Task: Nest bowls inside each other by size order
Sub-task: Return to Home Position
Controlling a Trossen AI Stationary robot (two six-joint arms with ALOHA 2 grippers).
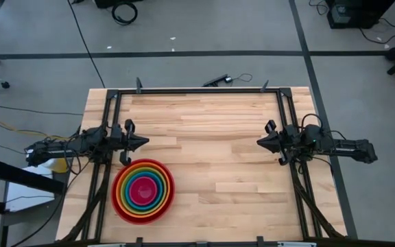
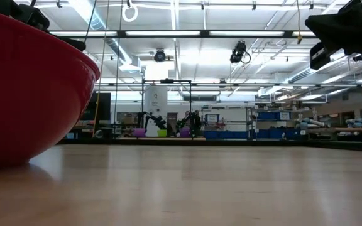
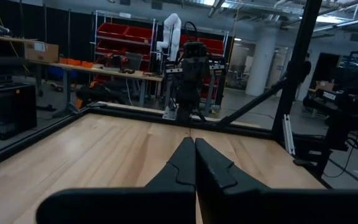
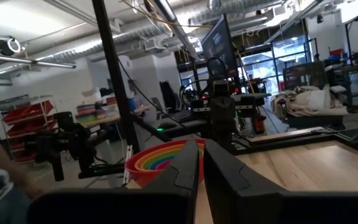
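Observation:
The six bowls sit nested in one stack (image 1: 142, 191) near the table's front left: red outermost, then orange, yellow, lime green, blue, and magenta-pink in the middle. The red bowl's base rests on the table; its wall fills the left of the low view (image 2: 24, 94). The stack also shows in the right wrist view (image 4: 157, 160). My left gripper (image 1: 145, 142) is shut and empty, held above the table just behind the stack. My right gripper (image 1: 259, 141) is shut and empty at the table's right side.
A black metal frame (image 1: 197, 90) runs along the table's far, left and right edges. Bare wood lies between the two grippers and to the right of the stack.

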